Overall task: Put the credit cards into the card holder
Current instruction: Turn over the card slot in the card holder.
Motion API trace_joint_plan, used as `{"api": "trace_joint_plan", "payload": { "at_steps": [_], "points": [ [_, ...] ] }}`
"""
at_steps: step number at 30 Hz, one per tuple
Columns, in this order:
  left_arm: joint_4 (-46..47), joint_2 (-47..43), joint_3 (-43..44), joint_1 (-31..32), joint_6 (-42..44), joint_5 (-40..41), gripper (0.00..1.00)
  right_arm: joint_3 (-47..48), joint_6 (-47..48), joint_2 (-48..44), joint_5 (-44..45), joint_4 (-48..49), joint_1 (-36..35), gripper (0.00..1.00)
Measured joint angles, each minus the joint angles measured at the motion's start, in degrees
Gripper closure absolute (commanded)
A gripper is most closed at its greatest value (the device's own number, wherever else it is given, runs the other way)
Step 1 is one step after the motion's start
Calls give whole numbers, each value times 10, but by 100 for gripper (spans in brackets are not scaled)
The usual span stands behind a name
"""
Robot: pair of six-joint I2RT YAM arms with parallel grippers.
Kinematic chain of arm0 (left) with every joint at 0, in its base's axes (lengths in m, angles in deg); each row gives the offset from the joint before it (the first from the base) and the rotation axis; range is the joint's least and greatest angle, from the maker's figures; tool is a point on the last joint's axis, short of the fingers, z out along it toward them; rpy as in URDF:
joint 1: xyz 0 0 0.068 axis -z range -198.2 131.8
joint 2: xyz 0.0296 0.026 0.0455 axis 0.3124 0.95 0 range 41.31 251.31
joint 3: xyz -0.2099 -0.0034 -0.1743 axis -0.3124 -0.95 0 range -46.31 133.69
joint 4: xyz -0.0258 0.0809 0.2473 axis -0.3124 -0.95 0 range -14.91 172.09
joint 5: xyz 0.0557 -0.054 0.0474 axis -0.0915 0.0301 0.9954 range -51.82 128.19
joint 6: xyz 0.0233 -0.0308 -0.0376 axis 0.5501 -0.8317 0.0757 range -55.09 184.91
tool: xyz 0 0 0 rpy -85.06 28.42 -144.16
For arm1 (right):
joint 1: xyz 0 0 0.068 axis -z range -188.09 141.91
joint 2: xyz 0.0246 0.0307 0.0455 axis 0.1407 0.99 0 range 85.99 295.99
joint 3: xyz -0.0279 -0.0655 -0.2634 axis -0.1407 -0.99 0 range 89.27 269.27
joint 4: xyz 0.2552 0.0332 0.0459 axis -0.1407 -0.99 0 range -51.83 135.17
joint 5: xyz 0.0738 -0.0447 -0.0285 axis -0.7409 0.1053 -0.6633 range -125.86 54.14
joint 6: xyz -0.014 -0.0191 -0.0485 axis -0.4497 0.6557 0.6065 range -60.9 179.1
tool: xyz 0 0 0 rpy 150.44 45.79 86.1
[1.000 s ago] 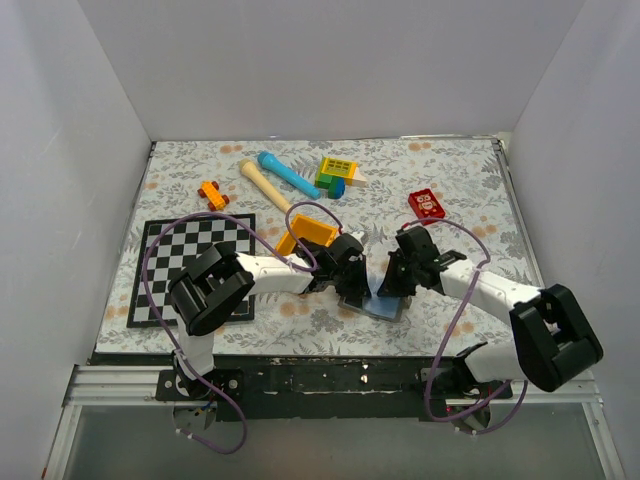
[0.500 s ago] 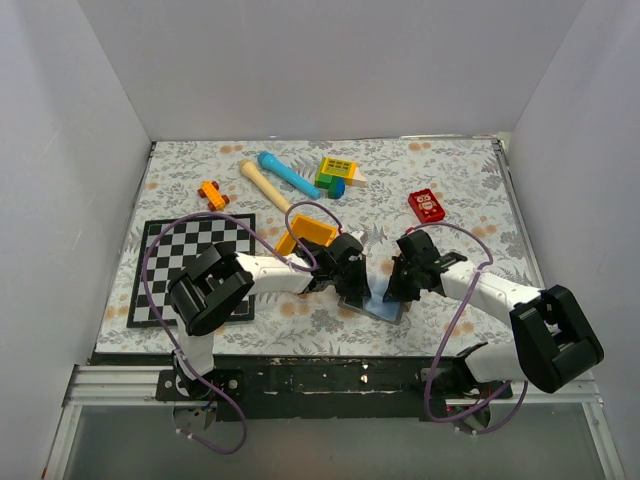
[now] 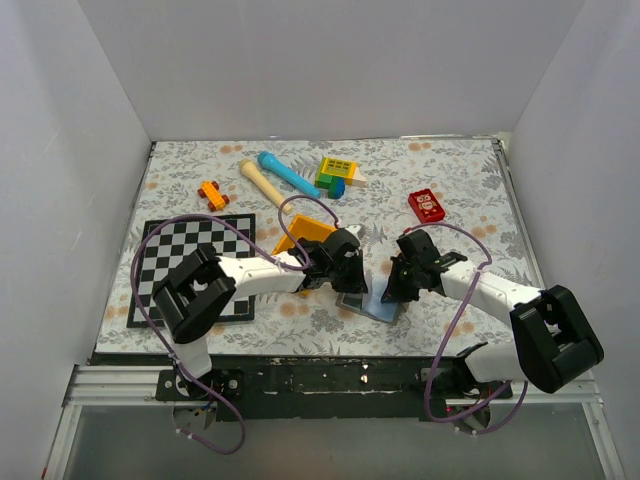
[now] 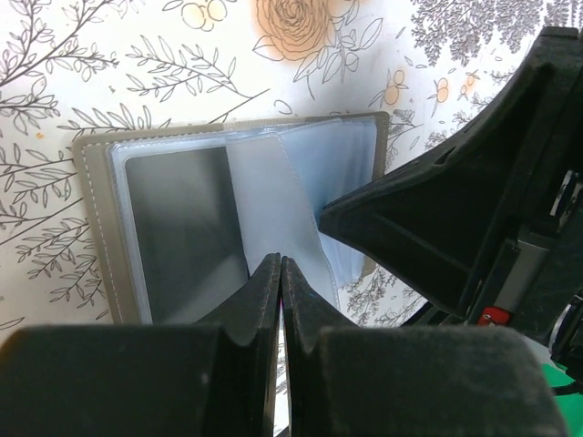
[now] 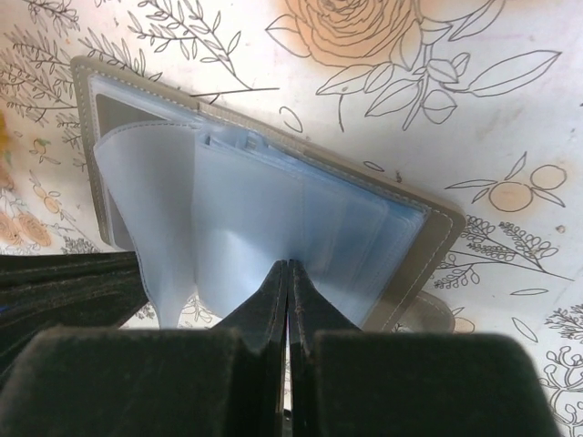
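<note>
One card holder (image 3: 375, 304), one chessboard (image 3: 165, 245), one tray (image 3: 318, 230), one red block (image 3: 427, 205).

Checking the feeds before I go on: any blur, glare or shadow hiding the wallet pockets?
Left wrist: card holder sharp, left gripper blurred, dark right gripper blocks the right edge. Right wrist: pockets pale, slightly soft, no glare. Top external: even light, holder partly hidden.

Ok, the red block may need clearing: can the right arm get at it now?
Probably yes: the red block lies in the open just beyond the right gripper, no object between them, though its shut jaws must open first.
</note>
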Motion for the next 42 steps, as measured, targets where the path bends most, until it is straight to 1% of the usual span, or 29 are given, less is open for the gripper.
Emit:
{"api": "trace_joint_plan", "payload": {
  "at_steps": [6,14,18,23,28,35,42],
  "points": [
    [-19,-18,-7,-1,3,19,100,1,2,-8,-16,-3,0,99],
    [-45,-101,-21,-5,13,56,100,33,6,-37,-27,-19,0,99],
    [-55,-125,-24,-7,14,74,100,39,6,-33,-33,-17,0,99],
    [-65,-141,-28,-9,18,87,100,40,6,0,-52,-6,0,99],
    [-58,-131,-27,-10,31,72,100,40,6,12,-59,2,0,99],
    [-41,-57,-7,-8,52,19,100,32,6,11,-52,2,0,99],
    [-38,-12,5,-6,56,2,100,26,5,20,-25,-16,0,99]
  ]
}}
